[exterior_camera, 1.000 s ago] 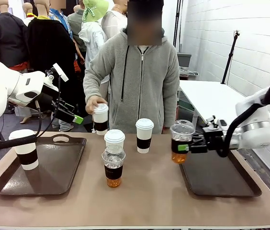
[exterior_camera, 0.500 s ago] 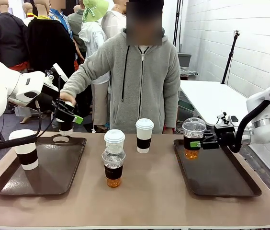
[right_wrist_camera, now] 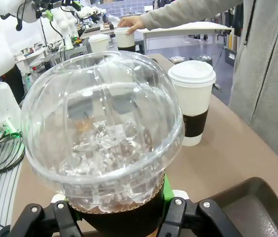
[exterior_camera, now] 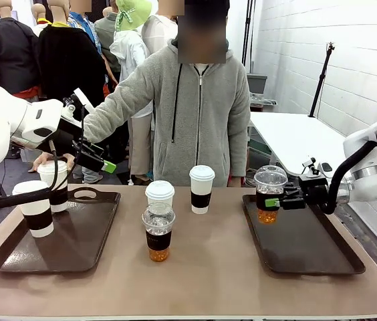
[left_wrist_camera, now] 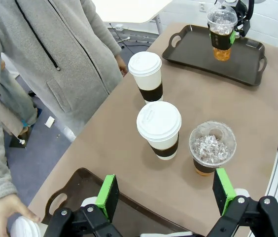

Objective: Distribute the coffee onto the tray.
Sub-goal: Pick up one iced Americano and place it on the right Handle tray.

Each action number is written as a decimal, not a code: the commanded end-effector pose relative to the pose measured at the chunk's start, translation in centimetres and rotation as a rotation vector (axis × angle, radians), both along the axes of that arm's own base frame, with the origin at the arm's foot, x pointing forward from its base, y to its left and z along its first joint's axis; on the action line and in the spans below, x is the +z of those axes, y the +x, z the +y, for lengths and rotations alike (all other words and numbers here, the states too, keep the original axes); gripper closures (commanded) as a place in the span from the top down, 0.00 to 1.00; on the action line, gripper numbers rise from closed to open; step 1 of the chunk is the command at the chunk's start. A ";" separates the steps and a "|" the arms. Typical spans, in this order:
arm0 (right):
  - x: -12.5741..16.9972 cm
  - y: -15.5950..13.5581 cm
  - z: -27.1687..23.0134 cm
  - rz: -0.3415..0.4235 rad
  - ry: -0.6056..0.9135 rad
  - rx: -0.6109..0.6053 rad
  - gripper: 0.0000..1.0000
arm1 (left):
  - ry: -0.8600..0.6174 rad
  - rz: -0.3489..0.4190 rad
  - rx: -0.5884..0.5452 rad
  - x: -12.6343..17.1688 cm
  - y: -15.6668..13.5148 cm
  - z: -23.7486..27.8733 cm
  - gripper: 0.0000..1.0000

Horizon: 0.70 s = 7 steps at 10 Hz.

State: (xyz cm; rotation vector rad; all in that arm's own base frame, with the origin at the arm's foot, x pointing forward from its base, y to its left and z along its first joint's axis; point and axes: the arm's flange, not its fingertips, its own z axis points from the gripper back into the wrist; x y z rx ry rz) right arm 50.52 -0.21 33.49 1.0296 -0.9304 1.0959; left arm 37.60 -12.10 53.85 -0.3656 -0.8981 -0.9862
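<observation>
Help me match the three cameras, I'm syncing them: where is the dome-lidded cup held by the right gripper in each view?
Front view: dome-lidded cup right of centre, at the right tray's far left corner.
Left wrist view: top right, at that tray.
Right wrist view: large in the foreground, left of centre.
Shared landmark: the white lidded cup in front of the person.

Three cups (exterior_camera: 158, 234) block mid-table; the near half of the right tray (exterior_camera: 309, 257) lies open.
</observation>
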 end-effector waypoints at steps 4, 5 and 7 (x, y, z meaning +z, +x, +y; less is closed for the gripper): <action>-1.6 5.3 -1.4 -0.062 0.026 -0.086 0.67 | -0.002 0.004 -0.005 -0.2 0.1 0.1 1.00; -2.1 6.4 -1.7 -0.080 0.033 -0.097 0.67 | -0.002 0.004 -0.005 -0.2 0.1 0.1 1.00; -3.5 9.0 -2.4 -0.103 0.060 -0.139 0.67 | -0.002 0.004 -0.005 -0.2 0.1 0.1 1.00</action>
